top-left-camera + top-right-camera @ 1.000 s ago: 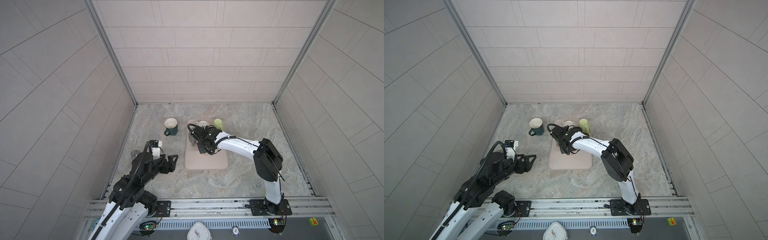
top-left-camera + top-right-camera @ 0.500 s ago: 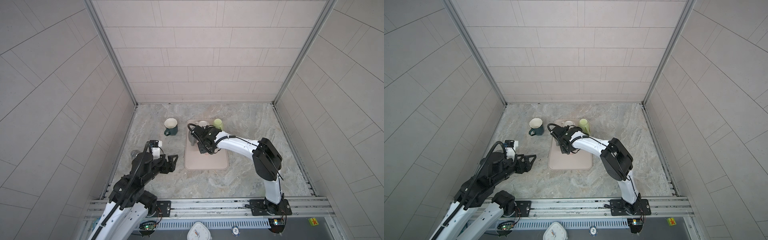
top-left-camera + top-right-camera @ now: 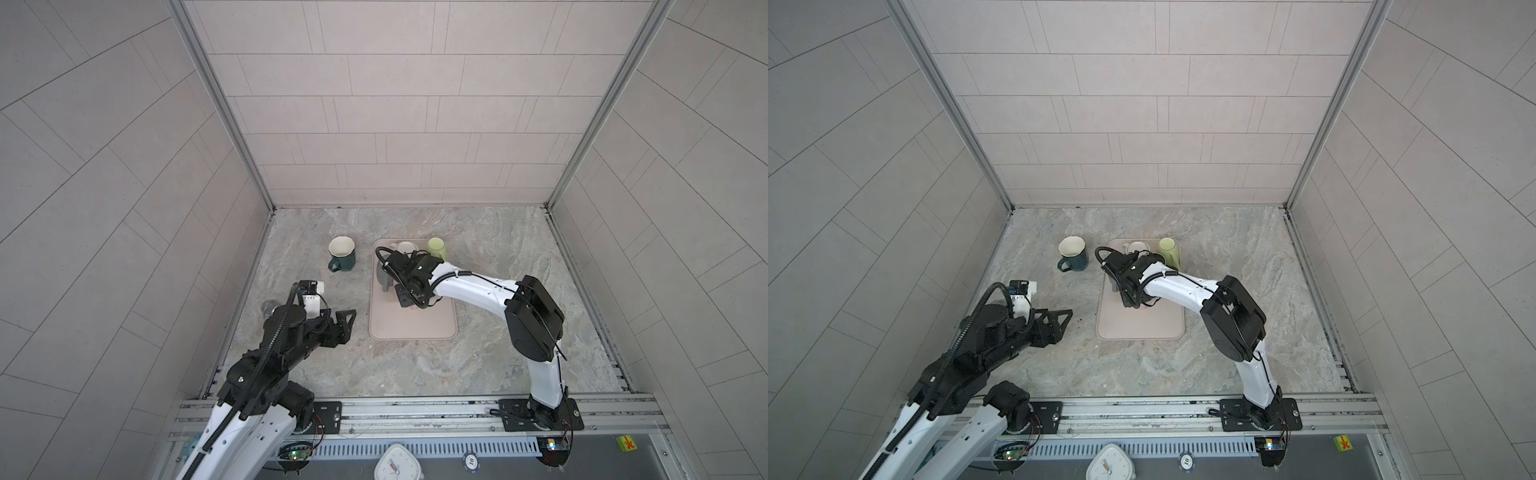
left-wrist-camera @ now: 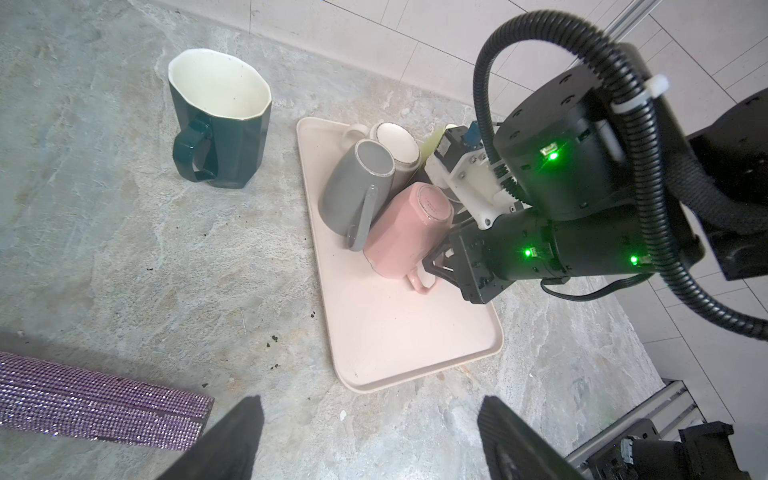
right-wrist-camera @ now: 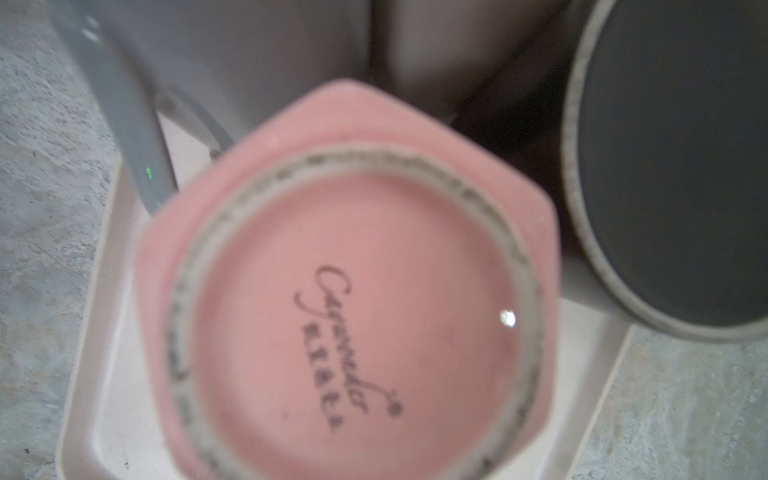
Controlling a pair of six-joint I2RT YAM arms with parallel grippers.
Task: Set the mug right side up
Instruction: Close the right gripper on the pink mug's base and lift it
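pink mug (image 4: 409,232) upside down and tilted on the beige tray (image 4: 395,332), leaning on a grey mug (image 4: 353,187), right gripper (image 4: 436,266) jaws clamped on the pink handle, left gripper (image 4: 368,401) jaws wide above the worktop (image 4: 124,249), dark green mug (image 4: 220,120) upright beside the tray

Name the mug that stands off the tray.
The dark green mug: it stands upright on the table beside the tray, cream inside showing. The pink mug and grey mug sit on the tray.
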